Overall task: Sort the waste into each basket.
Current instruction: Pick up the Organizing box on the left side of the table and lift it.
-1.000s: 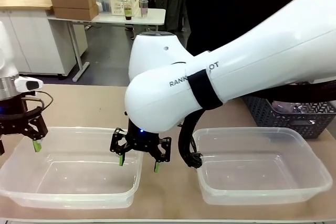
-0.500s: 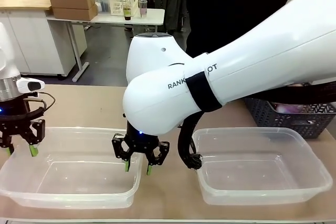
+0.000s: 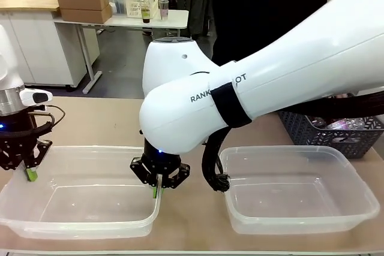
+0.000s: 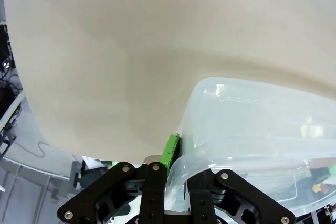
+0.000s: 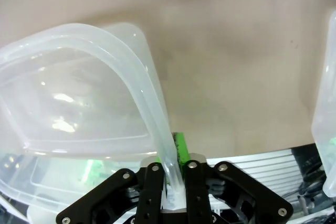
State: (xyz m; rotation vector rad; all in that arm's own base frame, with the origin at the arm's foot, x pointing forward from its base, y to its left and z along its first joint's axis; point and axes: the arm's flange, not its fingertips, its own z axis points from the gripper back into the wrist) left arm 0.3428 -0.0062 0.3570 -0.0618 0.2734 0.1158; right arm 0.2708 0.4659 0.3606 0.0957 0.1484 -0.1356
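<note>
The left gripper (image 3: 28, 172) is clamping the left short-end rim of the see-through rectangular plastic tub (image 3: 90, 149). The right gripper (image 3: 155, 190) is clamping its right short-end rim, so its long axis is running between them. Right of it, a second clear tub (image 3: 282, 149) and a dark grey lattice basket (image 3: 324, 139) holding what looks like shiny waste (image 3: 345, 125) are sitting.

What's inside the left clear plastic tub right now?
No waste visible inside the left clear rectangular plastic tub; its floor looks bare. The left gripper and right gripper are each shut on its rim. The right arm covers its far right corner.
</note>
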